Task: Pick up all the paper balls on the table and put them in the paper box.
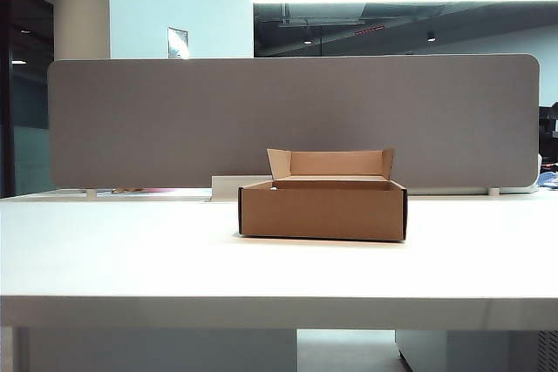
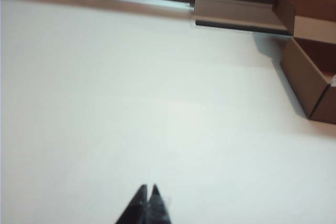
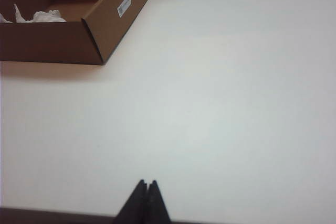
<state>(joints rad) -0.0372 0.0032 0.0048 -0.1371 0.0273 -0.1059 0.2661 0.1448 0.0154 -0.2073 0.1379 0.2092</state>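
The brown paper box (image 1: pixel 323 209) stands open on the white table (image 1: pixel 131 259), its lid flap raised at the back. In the right wrist view white paper balls (image 3: pixel 42 16) lie inside the paper box (image 3: pixel 113 22). A sliver of white paper (image 2: pixel 333 81) shows inside the box (image 2: pixel 304 74) in the left wrist view. My left gripper (image 2: pixel 148 188) is shut and empty over bare table, well away from the box. My right gripper (image 3: pixel 147 183) is shut and empty too, near the table's edge. Neither gripper shows in the exterior view.
A grey fabric partition (image 1: pixel 288 119) runs along the back of the table. A low white block (image 1: pixel 228 187) sits behind the box, and it is also seen as the low block (image 2: pixel 236 11) in the left wrist view.
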